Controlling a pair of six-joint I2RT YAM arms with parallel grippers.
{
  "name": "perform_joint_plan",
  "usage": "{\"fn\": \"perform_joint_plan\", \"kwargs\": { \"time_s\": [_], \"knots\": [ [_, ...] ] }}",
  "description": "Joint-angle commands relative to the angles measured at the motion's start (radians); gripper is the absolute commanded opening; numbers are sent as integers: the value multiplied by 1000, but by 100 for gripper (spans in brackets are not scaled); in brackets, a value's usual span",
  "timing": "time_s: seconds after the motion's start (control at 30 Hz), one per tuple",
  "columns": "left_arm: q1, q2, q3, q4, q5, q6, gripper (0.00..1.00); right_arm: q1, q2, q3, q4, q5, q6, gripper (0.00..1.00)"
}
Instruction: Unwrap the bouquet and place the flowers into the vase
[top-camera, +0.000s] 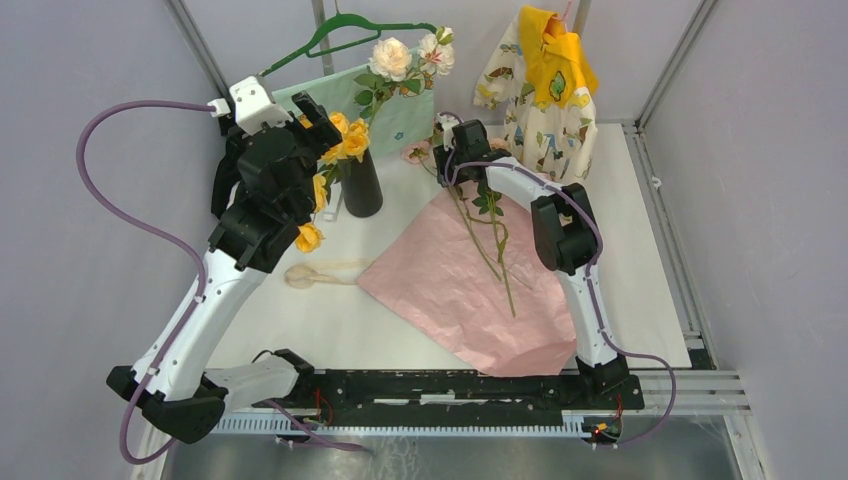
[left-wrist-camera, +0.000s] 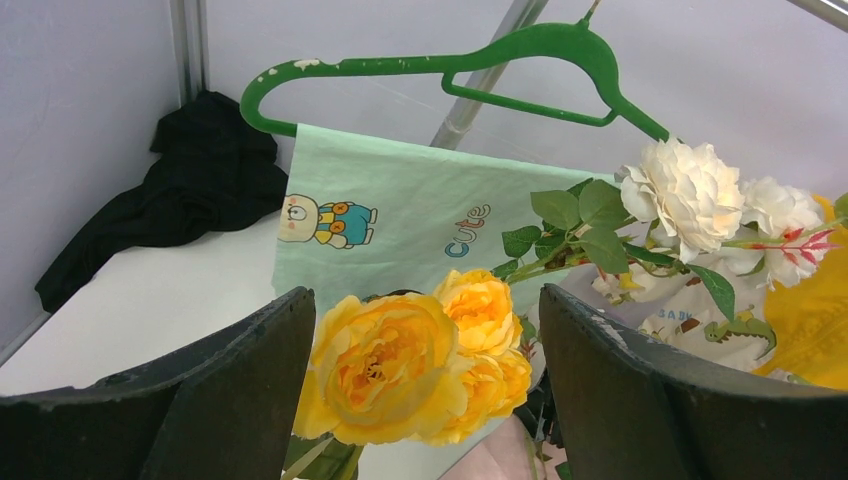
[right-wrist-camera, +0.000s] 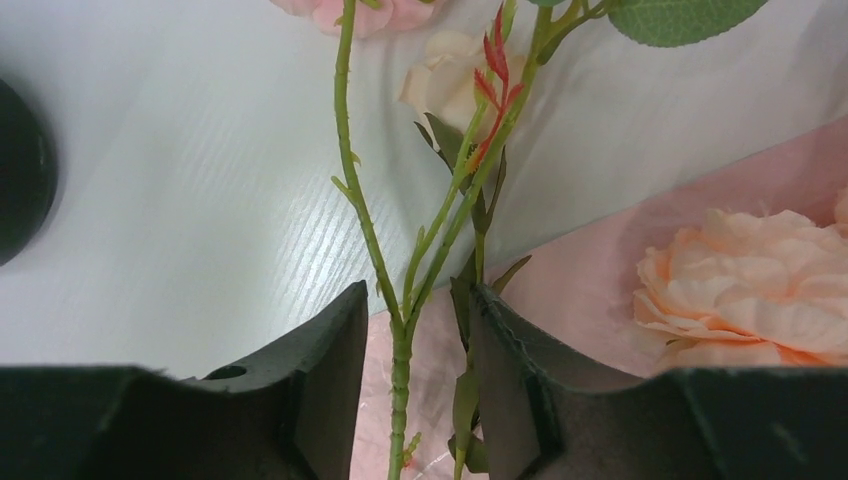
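The black vase (top-camera: 362, 185) stands toward the back left of the table (top-camera: 320, 330). It holds yellow roses (left-wrist-camera: 400, 365) low at its mouth and cream roses (left-wrist-camera: 685, 195) leaning high to the right. The left gripper (left-wrist-camera: 425, 300) hovers by them, fingers spread wide with the yellow heads between. The pink paper (top-camera: 470, 290) lies flat, its near corner reaching the table's front edge by the right arm's base. Long green stems (right-wrist-camera: 398, 380) lie across it. The right gripper (right-wrist-camera: 420, 300) has its fingers closing in on them at the paper's far edge. A beige ribbon (top-camera: 320, 272) lies left of the paper, with bare table between it and the vase.
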Motion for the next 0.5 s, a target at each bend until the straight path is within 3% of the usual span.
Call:
{"fn": "perform_joint_plan", "kwargs": {
  "time_s": [0.0, 0.33, 0.47],
  "knots": [
    [-1, -8, 32, 13, -3, 7, 88, 7, 16, 39, 19, -27, -13, 44],
    [0, 0, 19, 10, -18, 8, 88, 14, 68, 97, -1, -50, -7, 41],
    [0, 0, 16, 11, -23, 8, 88, 16, 67, 78, 10, -57, -1, 26]
  ]
}}
